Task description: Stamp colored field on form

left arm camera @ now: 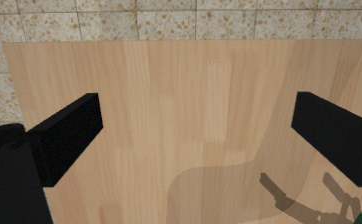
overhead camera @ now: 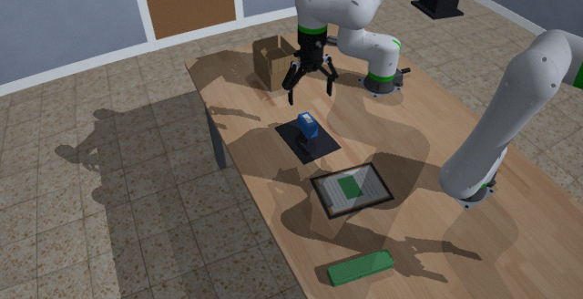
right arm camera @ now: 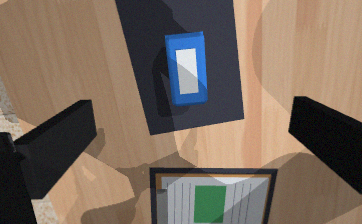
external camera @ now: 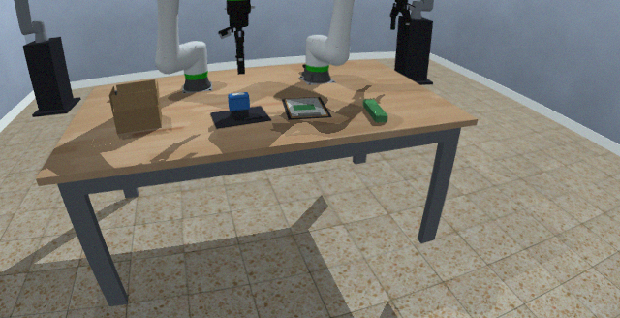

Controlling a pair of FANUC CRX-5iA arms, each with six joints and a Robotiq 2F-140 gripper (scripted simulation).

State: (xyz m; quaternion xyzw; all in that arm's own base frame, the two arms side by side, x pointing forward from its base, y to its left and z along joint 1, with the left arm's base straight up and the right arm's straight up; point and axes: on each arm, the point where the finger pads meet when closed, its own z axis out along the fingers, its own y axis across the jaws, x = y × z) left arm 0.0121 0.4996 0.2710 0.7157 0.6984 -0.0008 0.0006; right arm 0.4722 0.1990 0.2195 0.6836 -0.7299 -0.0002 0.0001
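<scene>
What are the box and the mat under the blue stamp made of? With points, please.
The box (overhead camera: 272, 68) (external camera: 138, 107): probably plain cardboard, matte, going by its brown thin walls and upright flaps. The mat (overhead camera: 319, 149) (external camera: 257, 115) (right arm camera: 222, 95): perhaps rubber or foam, as it looks thin, flat, dark and dull; fabric is possible too.
</scene>
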